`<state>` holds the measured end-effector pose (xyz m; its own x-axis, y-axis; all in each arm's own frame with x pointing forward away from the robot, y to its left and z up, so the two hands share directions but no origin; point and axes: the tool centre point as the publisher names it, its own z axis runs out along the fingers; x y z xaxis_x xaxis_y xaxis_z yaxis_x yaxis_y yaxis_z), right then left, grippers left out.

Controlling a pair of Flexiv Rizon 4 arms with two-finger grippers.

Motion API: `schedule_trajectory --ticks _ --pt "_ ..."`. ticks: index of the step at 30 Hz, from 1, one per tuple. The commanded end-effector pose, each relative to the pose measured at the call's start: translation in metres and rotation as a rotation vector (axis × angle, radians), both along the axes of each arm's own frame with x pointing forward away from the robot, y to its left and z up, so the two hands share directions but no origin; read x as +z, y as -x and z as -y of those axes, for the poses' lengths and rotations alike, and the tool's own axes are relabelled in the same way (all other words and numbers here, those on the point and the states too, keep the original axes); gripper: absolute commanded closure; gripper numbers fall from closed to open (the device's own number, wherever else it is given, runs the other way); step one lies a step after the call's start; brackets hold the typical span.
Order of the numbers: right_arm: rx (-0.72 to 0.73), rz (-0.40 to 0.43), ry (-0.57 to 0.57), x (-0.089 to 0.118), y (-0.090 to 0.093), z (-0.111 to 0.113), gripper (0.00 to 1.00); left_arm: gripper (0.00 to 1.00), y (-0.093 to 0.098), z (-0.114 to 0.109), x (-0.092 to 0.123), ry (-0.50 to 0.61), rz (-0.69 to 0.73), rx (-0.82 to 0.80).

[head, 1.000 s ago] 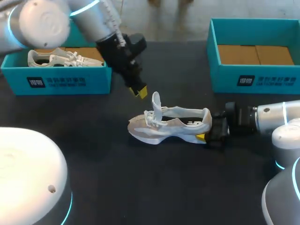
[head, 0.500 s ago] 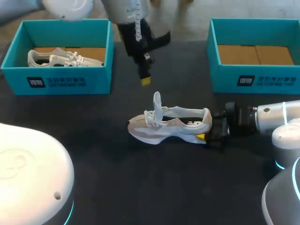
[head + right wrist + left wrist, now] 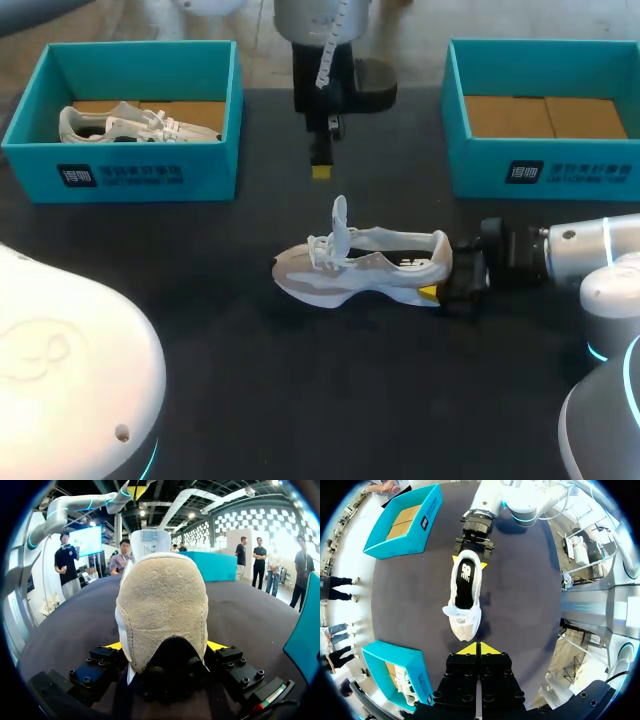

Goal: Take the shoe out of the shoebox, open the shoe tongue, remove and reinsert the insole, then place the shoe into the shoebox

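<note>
Our right gripper clamps the heel of the shoe, which sits on the table, tongue up. Our left gripper hangs above, fingers together, empty. Next, we judge, it must open, descend and pinch the insole.

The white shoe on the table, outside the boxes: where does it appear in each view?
Head view: the white shoe lies on the table, heel in the right gripper.
Left wrist view: seen from above, ahead of the left gripper, toe nearest it.
Right wrist view: its tan heel sits between this gripper's fingers.
Shared landmark: the right gripper's yellow tips beside the heel.
</note>
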<state>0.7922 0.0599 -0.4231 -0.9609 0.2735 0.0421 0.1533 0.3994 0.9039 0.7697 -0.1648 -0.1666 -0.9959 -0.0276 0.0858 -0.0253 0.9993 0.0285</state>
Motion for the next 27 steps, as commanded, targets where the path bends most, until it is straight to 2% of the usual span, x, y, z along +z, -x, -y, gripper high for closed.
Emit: schedule_trajectory --ticks 1,5,9,15,23,27 --pt "-0.001 -0.002 0.005 0.001 0.0 -0.001 1.0 1.0 -0.005 0.003 -0.004 -0.012 -0.013 0.001" --pt "-0.001 -0.002 0.005 0.001 0.0 -0.001 1.0 1.0 -0.014 0.009 -0.017 0.043 -0.019 -0.035" --pt "-0.001 -0.002 0.005 0.001 0.0 -0.001 1.0 1.0 -0.018 0.026 -0.029 0.093 0.002 -0.1" --pt "-0.001 -0.002 0.005 0.001 0.0 -0.001 1.0 1.0 -0.026 0.054 -0.052 0.092 -0.021 -0.178" --pt "-0.001 -0.002 0.005 0.001 0.0 -0.001 1.0 1.0 -0.034 0.073 -0.073 0.116 -0.059 -0.236" --pt "-0.001 -0.002 0.005 0.001 0.0 -0.001 1.0 1.0 -0.038 0.086 -0.092 0.106 -0.064 -0.251"
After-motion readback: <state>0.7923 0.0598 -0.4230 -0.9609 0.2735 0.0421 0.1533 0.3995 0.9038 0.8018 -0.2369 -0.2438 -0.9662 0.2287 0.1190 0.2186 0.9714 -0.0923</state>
